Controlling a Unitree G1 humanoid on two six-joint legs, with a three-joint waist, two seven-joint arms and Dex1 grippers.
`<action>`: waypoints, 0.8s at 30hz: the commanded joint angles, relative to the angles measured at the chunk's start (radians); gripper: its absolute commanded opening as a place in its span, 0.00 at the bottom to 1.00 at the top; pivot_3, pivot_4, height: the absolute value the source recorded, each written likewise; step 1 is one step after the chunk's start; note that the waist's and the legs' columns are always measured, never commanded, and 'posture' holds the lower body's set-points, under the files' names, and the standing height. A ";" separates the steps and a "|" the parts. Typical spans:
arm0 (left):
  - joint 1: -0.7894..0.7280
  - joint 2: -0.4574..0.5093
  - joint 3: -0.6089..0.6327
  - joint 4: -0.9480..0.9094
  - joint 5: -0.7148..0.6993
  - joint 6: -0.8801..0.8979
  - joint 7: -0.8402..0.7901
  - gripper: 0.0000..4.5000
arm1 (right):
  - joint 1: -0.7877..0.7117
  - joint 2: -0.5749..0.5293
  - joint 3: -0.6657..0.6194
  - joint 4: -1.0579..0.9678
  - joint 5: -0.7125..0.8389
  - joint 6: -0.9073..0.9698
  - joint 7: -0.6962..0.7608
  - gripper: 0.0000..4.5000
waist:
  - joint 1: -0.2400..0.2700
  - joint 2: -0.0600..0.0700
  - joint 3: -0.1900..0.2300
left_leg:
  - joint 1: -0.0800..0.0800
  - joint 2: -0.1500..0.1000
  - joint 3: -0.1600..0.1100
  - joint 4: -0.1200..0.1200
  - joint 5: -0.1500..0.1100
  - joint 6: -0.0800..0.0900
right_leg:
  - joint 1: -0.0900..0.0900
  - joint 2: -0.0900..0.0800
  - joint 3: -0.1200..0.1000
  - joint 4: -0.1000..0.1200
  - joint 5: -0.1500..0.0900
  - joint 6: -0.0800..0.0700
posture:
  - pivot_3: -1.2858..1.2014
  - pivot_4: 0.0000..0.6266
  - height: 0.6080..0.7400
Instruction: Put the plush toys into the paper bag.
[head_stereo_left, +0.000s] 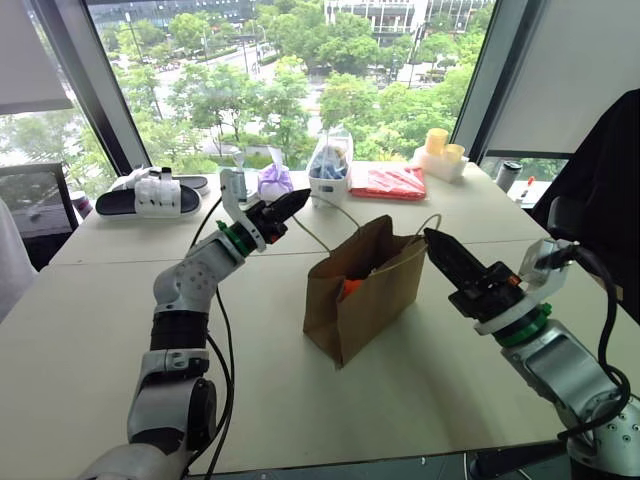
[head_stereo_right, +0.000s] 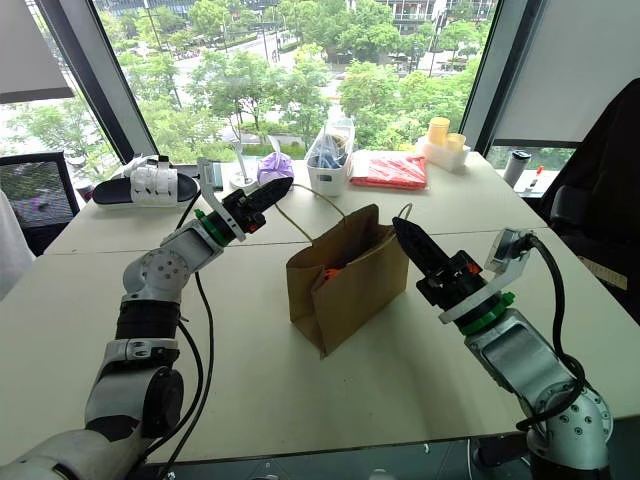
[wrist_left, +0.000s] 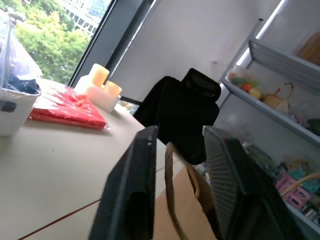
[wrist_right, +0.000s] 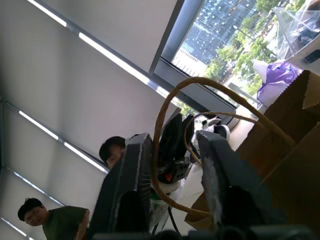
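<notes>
Pale table (head_stereo_left: 120, 330) under a wide window onto trees. Nearest, lower right of frame: right gripper (head_stereo_left: 441, 250), fingers apart, a cord loop handle passing between them, not pinched. Centre: one paper bag (head_stereo_left: 362, 290), upright, mouth open, likely light, stiff but easily creased and tipped; best taken by its two thin handles. Inside, a sliver of orange plush toy (head_stereo_left: 349, 289), soft and squashy; the green one hidden, count unconfirmed. Farther, upper left of the bag: left gripper (head_stereo_left: 291, 205), fingers apart, likewise straddling a handle. Beyond, one purple pouch (head_stereo_left: 275, 181).
</notes>
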 joint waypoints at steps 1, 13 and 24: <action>-0.003 0.019 0.014 -0.064 -0.027 0.013 -0.013 0.77 | 0.018 -0.027 -0.019 -0.044 -0.015 0.000 0.026 0.78 | 0.000 0.000 0.000 | 0.000 0.000 0.000 0.000 0.000 0.000 | 0.000 0.000 0.000 0.000 0.000 0.000 | 0.52 0.24 1.00; 0.235 0.265 0.013 -0.186 -0.034 0.122 -0.153 0.99 | 0.255 -0.123 0.031 -0.098 -0.161 0.086 0.201 1.00 | -0.005 0.001 0.000 | 0.004 0.001 0.001 -0.001 0.000 0.000 | 0.002 0.000 0.001 0.000 0.000 0.000 | 0.52 0.24 1.00; 0.467 0.277 -0.194 -0.504 0.055 0.063 -0.220 1.00 | 0.072 -0.068 0.232 0.025 -0.407 0.134 0.232 0.01 | 0.024 0.000 0.000 | -0.002 0.000 0.000 0.000 0.000 0.000 | -0.001 -0.002 0.001 -0.002 0.000 -0.001 | 0.52 0.24 1.00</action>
